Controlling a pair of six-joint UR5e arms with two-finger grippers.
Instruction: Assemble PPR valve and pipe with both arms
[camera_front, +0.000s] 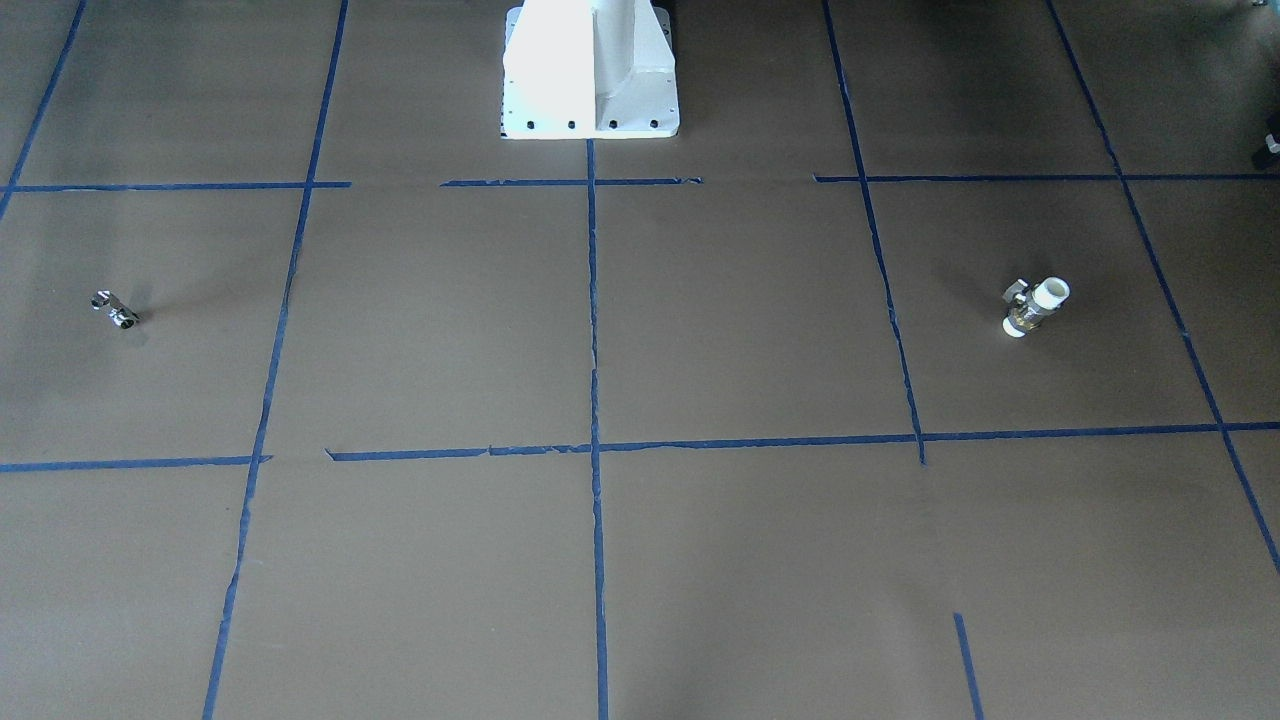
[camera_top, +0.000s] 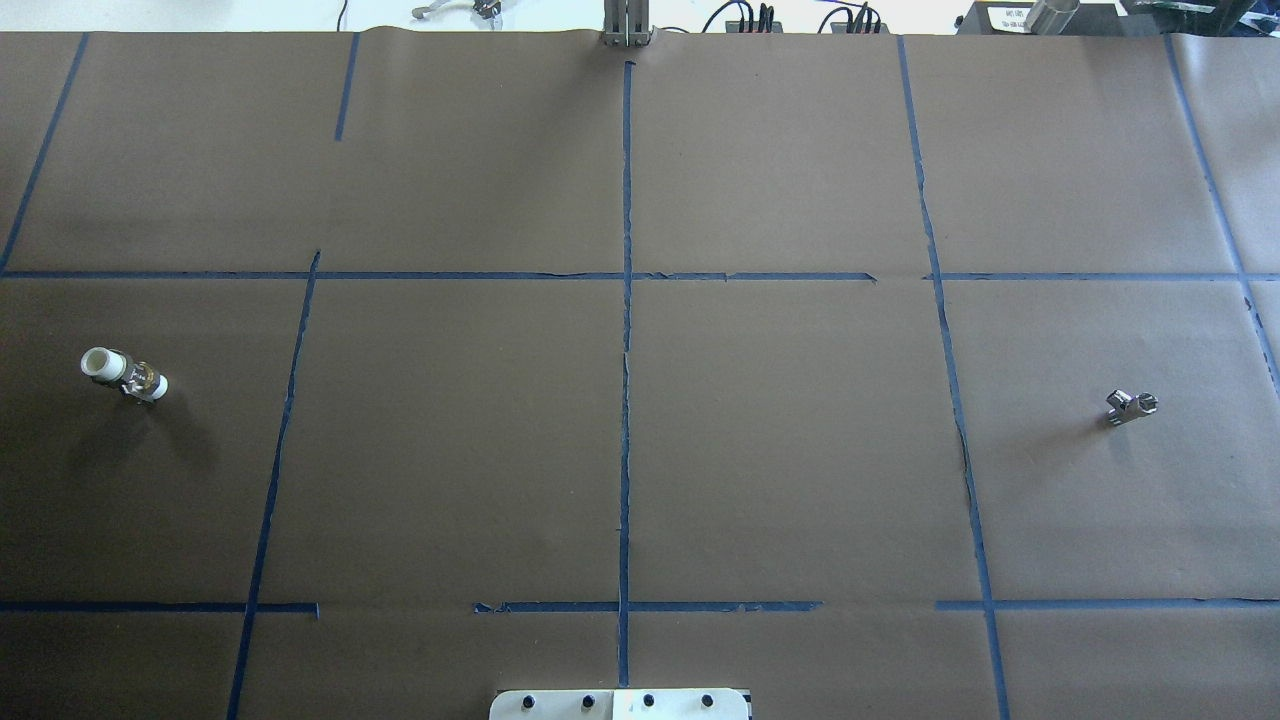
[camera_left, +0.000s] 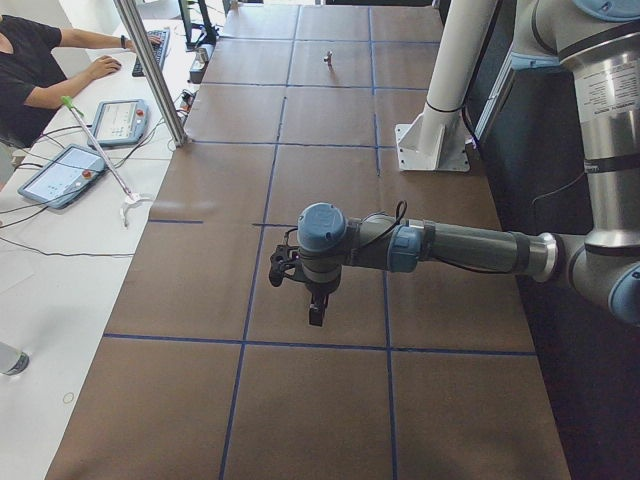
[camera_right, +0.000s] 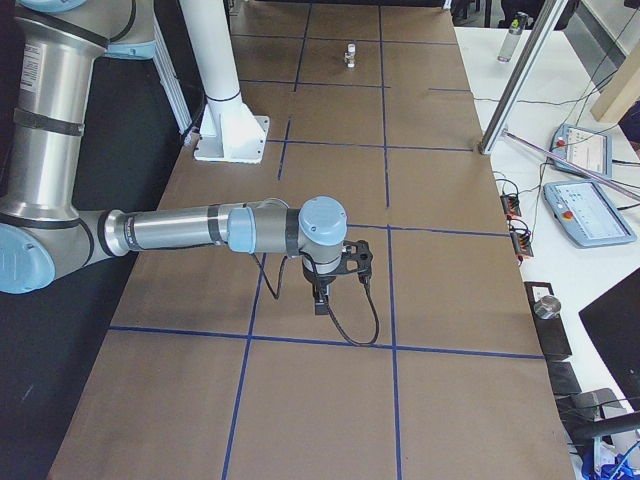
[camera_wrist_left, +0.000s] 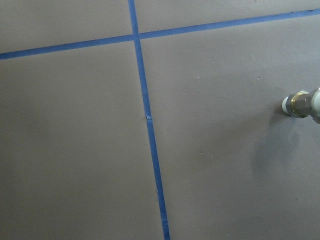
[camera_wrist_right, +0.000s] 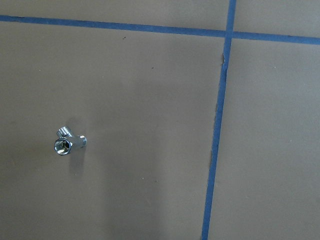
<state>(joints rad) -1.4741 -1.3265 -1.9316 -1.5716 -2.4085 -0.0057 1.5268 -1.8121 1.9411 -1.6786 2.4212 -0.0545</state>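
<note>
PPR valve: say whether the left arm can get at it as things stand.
Probably yes: the PPR valve lies alone on the paper, nothing near it, and the left arm hovers above that end, its wrist camera catching the valve.

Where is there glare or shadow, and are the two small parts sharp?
Front-facing view: the white pedestal base is overexposed. Overhead view: the PPR valve casts a soft shadow. Right wrist view: the pipe is sharp, with glints. Left wrist view: the valve is cut by the right edge.

Blue tape lines (camera_top: 625, 400) grid the brown table (camera_top: 450, 450) beside a white pedestal (camera_front: 590, 70).
</note>
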